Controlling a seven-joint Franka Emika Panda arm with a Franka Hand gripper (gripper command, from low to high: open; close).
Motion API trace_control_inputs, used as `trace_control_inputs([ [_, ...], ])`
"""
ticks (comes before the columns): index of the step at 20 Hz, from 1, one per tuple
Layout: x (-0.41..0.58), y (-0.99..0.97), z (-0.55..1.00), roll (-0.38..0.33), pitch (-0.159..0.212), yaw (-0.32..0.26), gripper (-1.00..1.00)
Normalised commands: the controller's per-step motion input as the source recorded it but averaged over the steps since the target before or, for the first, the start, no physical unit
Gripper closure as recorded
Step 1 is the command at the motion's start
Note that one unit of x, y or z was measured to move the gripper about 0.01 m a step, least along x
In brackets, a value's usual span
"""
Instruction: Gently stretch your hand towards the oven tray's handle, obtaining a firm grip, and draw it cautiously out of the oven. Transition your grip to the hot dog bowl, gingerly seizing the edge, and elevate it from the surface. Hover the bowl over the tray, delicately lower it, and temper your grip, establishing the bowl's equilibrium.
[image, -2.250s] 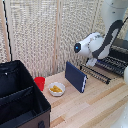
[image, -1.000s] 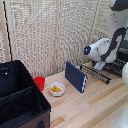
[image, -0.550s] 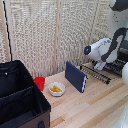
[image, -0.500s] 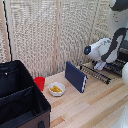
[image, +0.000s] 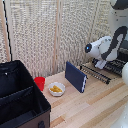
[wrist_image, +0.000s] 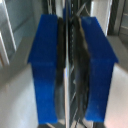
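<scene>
The oven tray (image: 104, 73), a dark wire rack, sticks out of the oven (image: 123, 54) at the exterior view's right. My gripper (image: 100, 64) is down at the rack. In the wrist view my gripper (wrist_image: 67, 70) has its blue fingers (wrist_image: 46, 65) pressed close on either side of a thin metal bar, the tray's handle (wrist_image: 66, 45). The hot dog bowl (image: 56, 89), small and white with yellowish pieces, sits on the wooden table to the exterior view's left of the rack, apart from the gripper.
A dark blue flat slab (image: 76, 76) stands on edge between the bowl and the rack. A red cup (image: 39, 82) is beside the bowl. A large black case (image: 20, 100) fills the exterior view's lower left. A wicker screen (image: 50, 35) backs the table.
Since the oldest frame the arm has shifted toward the exterior view's right and a little lower, onto the rack. Over the last second it has barely moved.
</scene>
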Motion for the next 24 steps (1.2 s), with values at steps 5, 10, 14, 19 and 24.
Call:
trace_control_inputs([
  [5, 0.000, 0.48, 0.02, 0.167, 0.000, -0.114, 1.00],
  [10, 0.005, 0.77, -0.04, 0.002, 0.000, -0.159, 1.00],
  [14, 0.006, 0.84, -0.04, -0.019, 0.000, -0.129, 1.00],
  [19, 0.000, 0.87, -0.05, -0.021, 0.000, -0.106, 1.00],
  [24, 0.000, 0.46, -0.01, -0.034, 0.002, -0.035, -1.00],
])
